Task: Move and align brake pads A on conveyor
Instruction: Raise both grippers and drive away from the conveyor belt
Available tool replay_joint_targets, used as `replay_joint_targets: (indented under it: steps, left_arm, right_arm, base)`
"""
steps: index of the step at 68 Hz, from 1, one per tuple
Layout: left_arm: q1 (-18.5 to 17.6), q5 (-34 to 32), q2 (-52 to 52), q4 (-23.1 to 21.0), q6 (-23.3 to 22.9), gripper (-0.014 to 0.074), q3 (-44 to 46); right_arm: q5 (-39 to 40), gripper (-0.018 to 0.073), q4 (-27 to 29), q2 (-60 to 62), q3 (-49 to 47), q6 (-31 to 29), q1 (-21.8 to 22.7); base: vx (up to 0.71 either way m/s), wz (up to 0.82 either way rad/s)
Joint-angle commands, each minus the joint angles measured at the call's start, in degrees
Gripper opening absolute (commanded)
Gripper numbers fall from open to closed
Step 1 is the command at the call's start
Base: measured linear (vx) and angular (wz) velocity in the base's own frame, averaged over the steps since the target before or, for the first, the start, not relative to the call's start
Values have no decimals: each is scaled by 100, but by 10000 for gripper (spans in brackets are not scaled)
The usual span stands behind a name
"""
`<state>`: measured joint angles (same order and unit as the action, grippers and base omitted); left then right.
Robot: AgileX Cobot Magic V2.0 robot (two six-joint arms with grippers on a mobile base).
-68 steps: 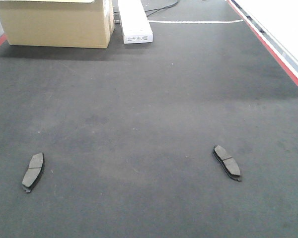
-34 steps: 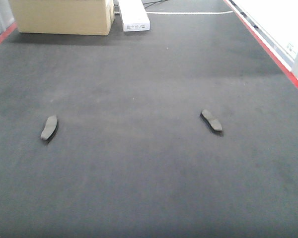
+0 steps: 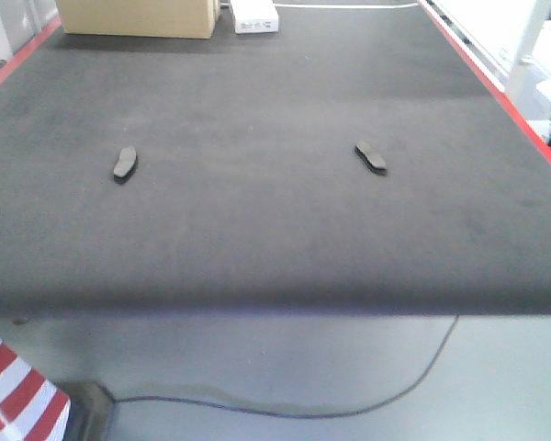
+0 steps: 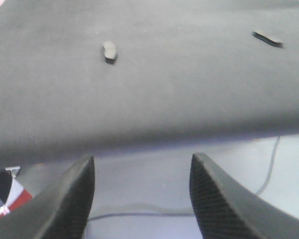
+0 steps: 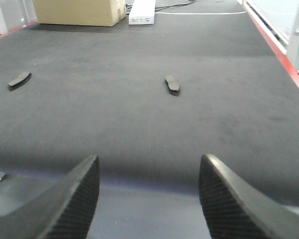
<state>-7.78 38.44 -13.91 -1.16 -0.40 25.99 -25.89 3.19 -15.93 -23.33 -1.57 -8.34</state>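
Brake pads A (image 3: 124,163), two in sight in the front view, both flat on the conveyor (image 3: 257,230) and well apart, about level with each other across the belt. Left-side pad (image 3: 124,163): long axis runs near-to-far, far end leaning slightly right. Right-side pad (image 3: 370,156): long axis also near-to-far, far end leaning left, so the two far ends tip toward each other. A cardboard box (image 3: 133,16) and a white box (image 3: 255,16) sit at the far end of the belt; a cable (image 3: 303,409) lies on the floor below the near edge. Left wrist view: left gripper (image 4: 142,199) spread wide, nothing between the fingers, hanging off the belt's near edge; left-side pad (image 4: 109,51) ahead, right-side pad (image 4: 268,38) far right. Right wrist view: right gripper (image 5: 149,199) likewise spread and bare at the near edge; right-side pad (image 5: 172,84) ahead, left-side pad (image 5: 20,80) far left.
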Motion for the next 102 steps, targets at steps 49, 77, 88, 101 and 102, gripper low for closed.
replay_joint_targets:
  steps: [49,77,88,101,102]
  left_arm:
    - [-8,-386,-50,-48,-19,414,151]
    - [-8,-386,-50,-48,-19,414,151]
    - [-8,-386,-50,-48,-19,414,151]
    - [-8,-386,-50,-48,-19,414,151]
    - [-8,-386,-50,-48,-19,414,151]
  right_arm:
    - [406,432,-30,-49,-161,-21,27]
    - [406,432,-30,-49,-161,-21,27]
    - [406,432,-30,-49,-161,-21,27]
    - [406,432,-30,-49,-161,-21,27]
    - [406,432,-30,-49,-161,-21,27]
  base:
    - [-34,0]
    - [-20,-54]
    - [-18,-84]
    - [-16,-87]
    - [-13,-82]
